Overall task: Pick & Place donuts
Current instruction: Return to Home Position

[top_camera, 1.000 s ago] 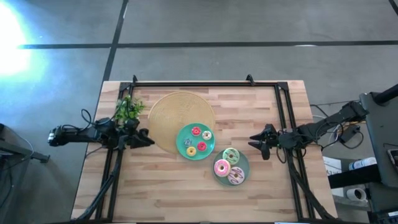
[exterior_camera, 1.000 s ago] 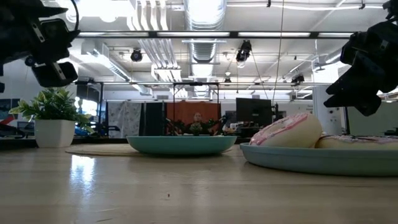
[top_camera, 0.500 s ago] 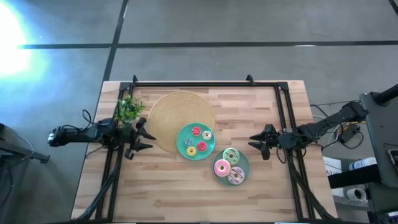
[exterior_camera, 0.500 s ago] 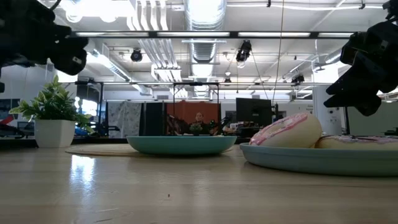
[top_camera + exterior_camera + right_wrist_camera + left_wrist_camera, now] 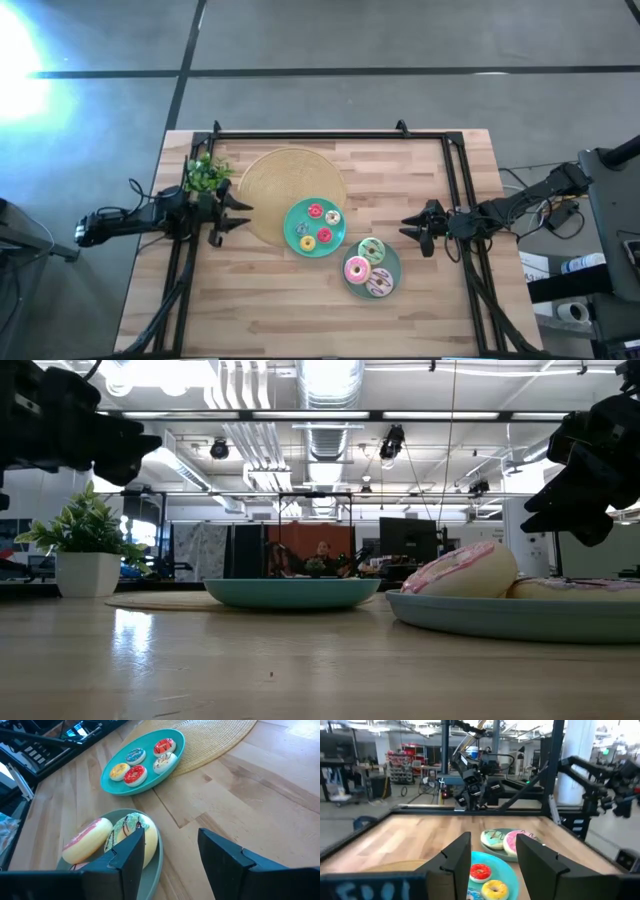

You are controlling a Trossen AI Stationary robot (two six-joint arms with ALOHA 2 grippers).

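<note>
My left claw (image 5: 244, 216) is partly open, gripping nothing, small donuts (image 5: 480, 871) just ahead; my right claw (image 5: 405, 230) is likewise partly open and empty, big donuts (image 5: 87, 847) before it.

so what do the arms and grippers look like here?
The left arm and right arm are dark, slim, jointed links with loose black cables alongside. The left gripper and right gripper each carry two broad, flat, angular black fingers. Faint pale lettering on the left wrist housing is unreadable.
</note>
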